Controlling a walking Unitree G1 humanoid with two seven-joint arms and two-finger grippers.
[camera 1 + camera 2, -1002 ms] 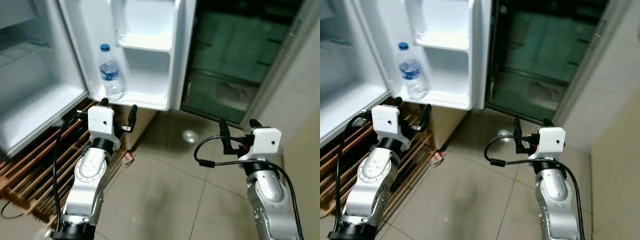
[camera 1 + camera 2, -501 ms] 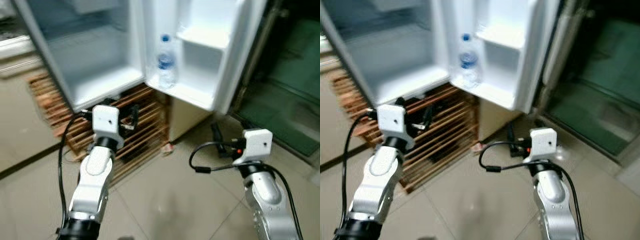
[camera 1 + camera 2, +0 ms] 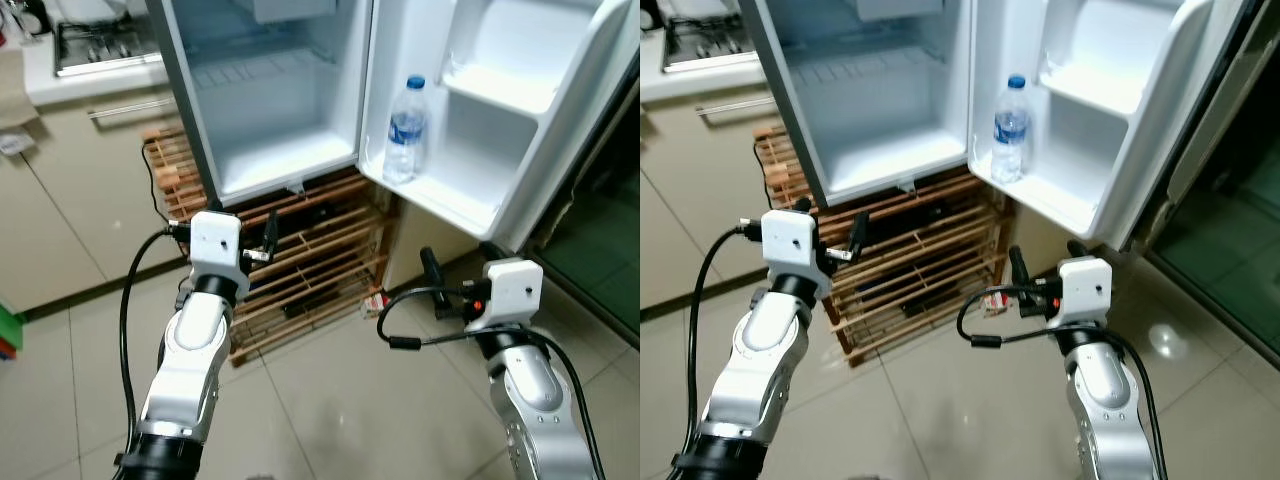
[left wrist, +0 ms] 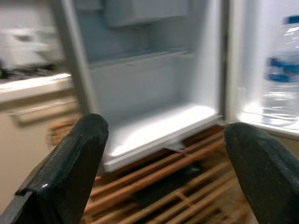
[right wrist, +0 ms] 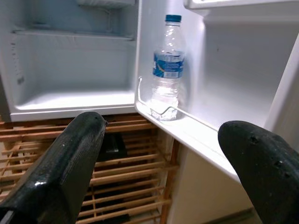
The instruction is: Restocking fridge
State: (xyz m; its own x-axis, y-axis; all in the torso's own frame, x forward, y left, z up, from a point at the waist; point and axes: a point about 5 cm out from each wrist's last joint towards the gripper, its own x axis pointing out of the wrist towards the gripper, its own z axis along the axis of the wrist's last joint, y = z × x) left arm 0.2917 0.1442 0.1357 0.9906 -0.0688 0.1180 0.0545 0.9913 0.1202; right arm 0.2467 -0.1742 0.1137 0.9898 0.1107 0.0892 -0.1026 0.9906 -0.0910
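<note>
The white fridge (image 3: 270,120) stands open with bare shelves inside. A clear water bottle (image 3: 403,132) with a blue cap and label stands upright in the lower shelf of the open door (image 3: 520,150); it is also in the right wrist view as the bottle (image 5: 167,65). My left gripper (image 3: 830,218) is held open and empty in front of the fridge compartment, below its floor. My right gripper (image 3: 1045,260) is open and empty too, low before the door, well short of the bottle.
A wooden slatted rack (image 3: 310,270) sits under the fridge with dark items in it. A counter with a stove (image 3: 90,50) is at the left. A small red-white scrap (image 3: 372,303) lies on the tiled floor. A dark doorway (image 3: 610,230) is at the right.
The camera has swung left, so the fridge compartment and the counter have come into view. Both arms keep the same raised pose, grippers still open and empty.
</note>
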